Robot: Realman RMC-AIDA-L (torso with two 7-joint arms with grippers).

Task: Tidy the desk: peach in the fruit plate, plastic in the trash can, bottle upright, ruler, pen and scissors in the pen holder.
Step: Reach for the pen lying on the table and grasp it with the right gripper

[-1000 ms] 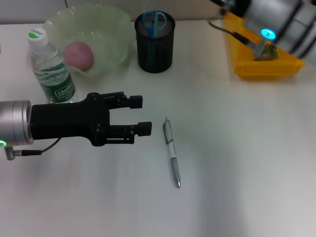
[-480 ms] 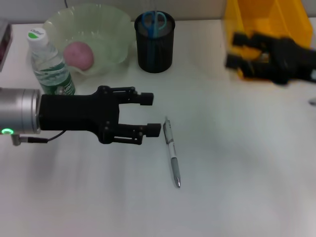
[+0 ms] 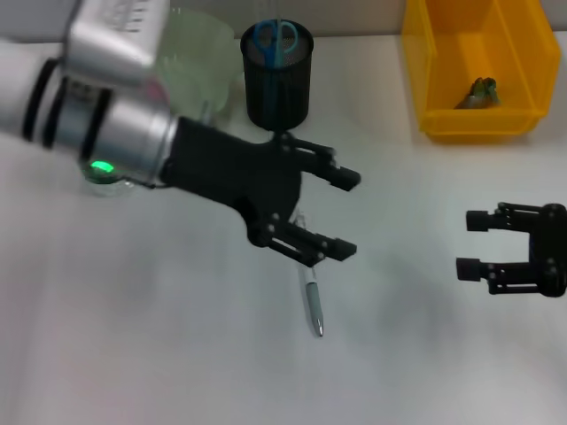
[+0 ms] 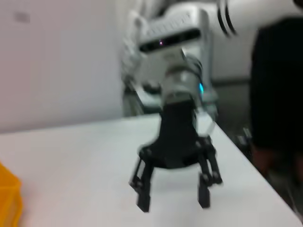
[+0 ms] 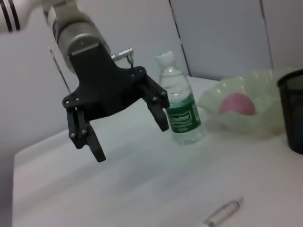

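The left tool [image 3: 341, 215], jaws spread and empty, has swung in from the bench's left side within the last second and now hangs tilted over the upper end of the pen [image 3: 312, 301], which lies flat on the white bench [image 3: 177, 354], near its middle; the right tool [image 3: 478, 244], a second ago up at the yellow trash can [image 3: 469, 66], has dropped low to the right, also spread and holding nothing, well apart from the pen; judged from this, the plastic scrap [image 3: 478, 92] is already binned and the pen is the next item, a pickup not yet begun. The scissors [image 3: 276, 37] already stand in the black pen holder [image 3: 278, 84]; the right wrist view shows the bottle [image 5: 179, 106] upright and the peach [image 5: 236, 103] in the pale green fruit plate [image 5: 260, 87], both largely hidden behind the left arm in the head view; no ruler can be made out. Nothing lies between the pen and the holder; the slim pen flat on the bench may slip from a loose pinch.
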